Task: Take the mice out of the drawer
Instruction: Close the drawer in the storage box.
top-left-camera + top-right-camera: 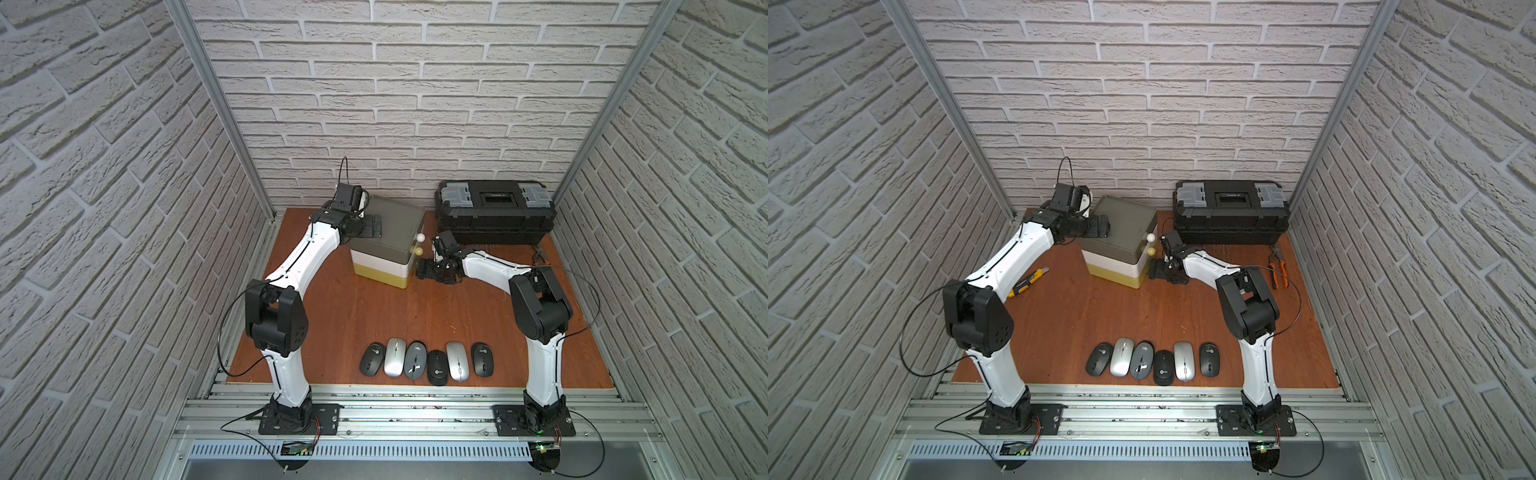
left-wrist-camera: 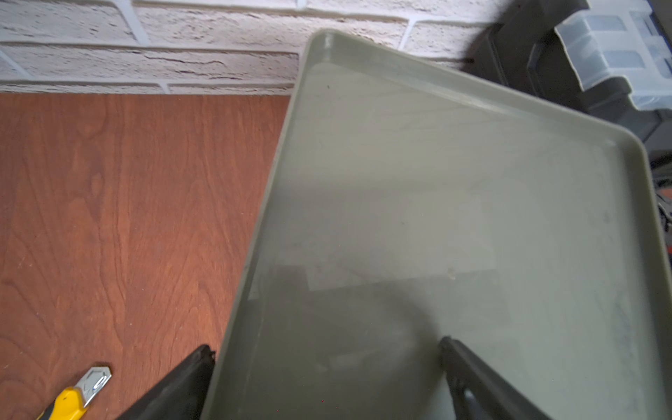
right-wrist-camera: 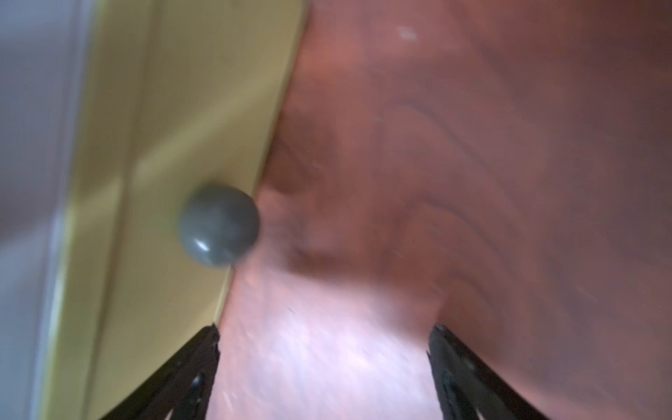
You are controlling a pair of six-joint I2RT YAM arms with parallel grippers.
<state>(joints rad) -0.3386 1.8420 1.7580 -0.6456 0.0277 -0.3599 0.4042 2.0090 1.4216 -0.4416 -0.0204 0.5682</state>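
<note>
Several mice lie in a row near the table's front edge in both top views: black ones (image 1: 372,359) (image 1: 437,367) (image 1: 482,359), two silver (image 1: 395,356) (image 1: 458,360) and a grey one (image 1: 415,360). The drawer unit (image 1: 388,245) stands at the back, grey-green on top, white in the middle, yellow at the bottom, with its drawers pushed in. My left gripper (image 1: 372,226) (image 2: 327,347) hangs open over the unit's top, holding nothing. My right gripper (image 1: 424,268) (image 3: 325,330) is open and empty low beside the yellow drawer front (image 3: 145,182), near its grey knob (image 3: 219,225).
A black toolbox (image 1: 494,212) stands at the back right, close behind my right arm. A yellow-black utility knife (image 1: 1027,282) lies left of the drawer unit under my left arm. Orange-handled pliers (image 1: 1278,266) lie at the right. Brick walls enclose three sides.
</note>
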